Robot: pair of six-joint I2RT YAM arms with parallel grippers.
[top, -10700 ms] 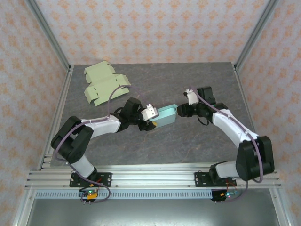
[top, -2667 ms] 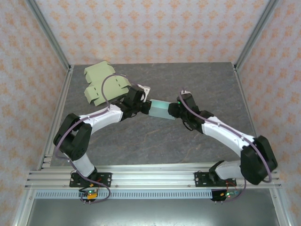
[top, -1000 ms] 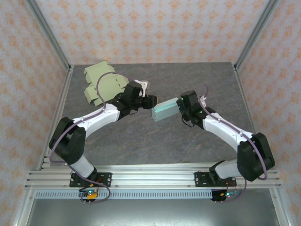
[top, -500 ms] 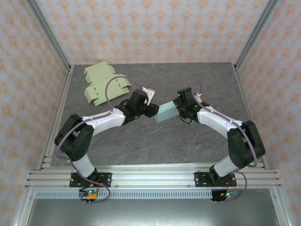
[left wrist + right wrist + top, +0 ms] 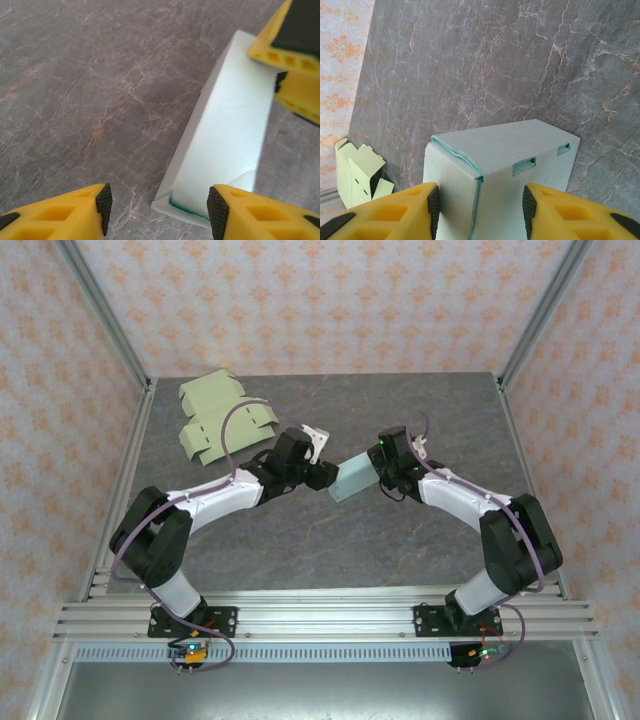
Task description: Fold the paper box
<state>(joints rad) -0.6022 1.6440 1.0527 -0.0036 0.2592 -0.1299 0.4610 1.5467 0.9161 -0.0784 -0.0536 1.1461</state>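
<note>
Paper box (image 5: pixel 353 478), pale teal, hangs tilted over the middle of the counter (image 5: pixel 420 410) between my two tools. Its flaps are closed, so I cannot see inside it. Off at ten o'clock lie flat pale-green blanks (image 5: pixel 222 420), stacked and unfolded. My left tool (image 5: pixel 156 207) is spread, fingertips either side of the box's near corner, with no grip that I can make out. At the box's three o'clock end my right tool (image 5: pixel 479 200) pinches it across its width.
</note>
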